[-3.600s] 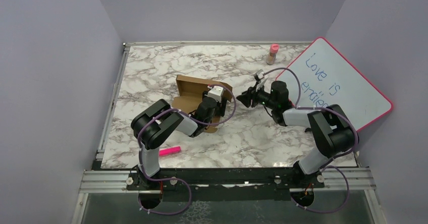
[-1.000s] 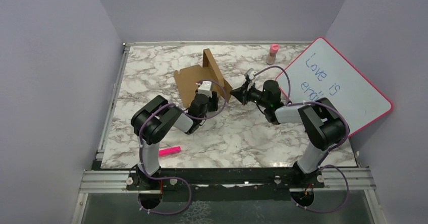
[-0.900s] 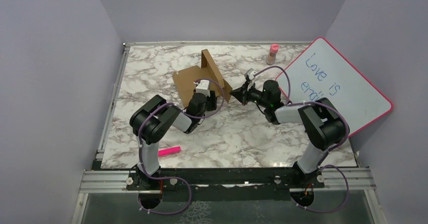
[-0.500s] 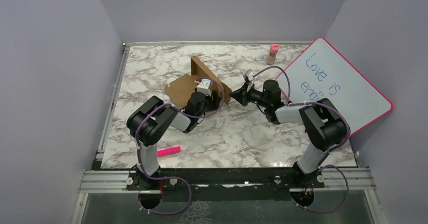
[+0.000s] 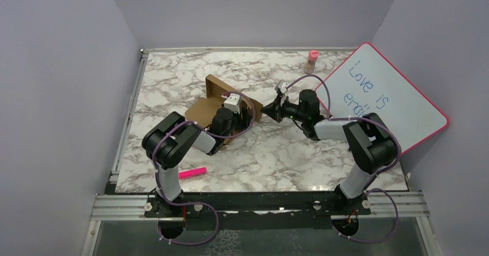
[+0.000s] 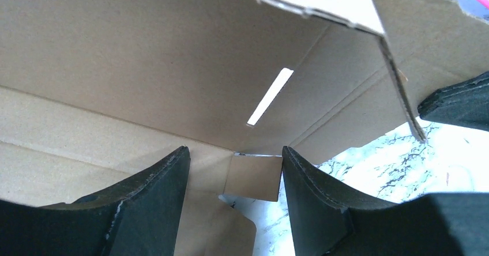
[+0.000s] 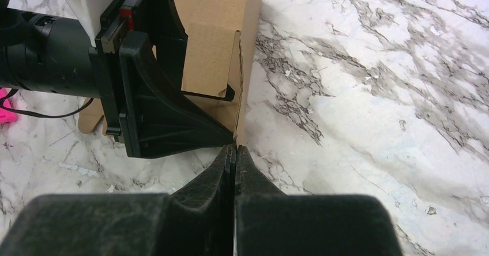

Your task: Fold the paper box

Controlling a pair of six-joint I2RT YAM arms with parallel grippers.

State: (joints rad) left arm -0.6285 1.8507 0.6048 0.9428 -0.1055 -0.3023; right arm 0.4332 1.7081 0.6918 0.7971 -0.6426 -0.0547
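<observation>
The paper box (image 5: 200, 108) is brown cardboard, half folded, lying left of the table's middle with one wall (image 5: 215, 86) raised. My left gripper (image 5: 245, 115) reaches into it from the near side. In the left wrist view that gripper (image 6: 233, 152) is open, facing the box's inner panels (image 6: 144, 66), a slit and a small flap (image 6: 256, 178). My right gripper (image 5: 267, 113) is shut. Its tips (image 7: 235, 147) touch the lower corner of the box's end wall (image 7: 222, 14), beside one of the left fingers (image 7: 164, 117).
A pink-framed whiteboard (image 5: 392, 94) leans at the right. At the back stands a small pink-capped bottle (image 5: 312, 61). A pink marker (image 5: 193, 173) lies near the left arm's base. A metal rail (image 5: 128, 117) runs along the table's left edge.
The box has turned a little, and its tall raised wall still stands. My left gripper moved with it and closed slightly. The right gripper closed at the box's corner.
</observation>
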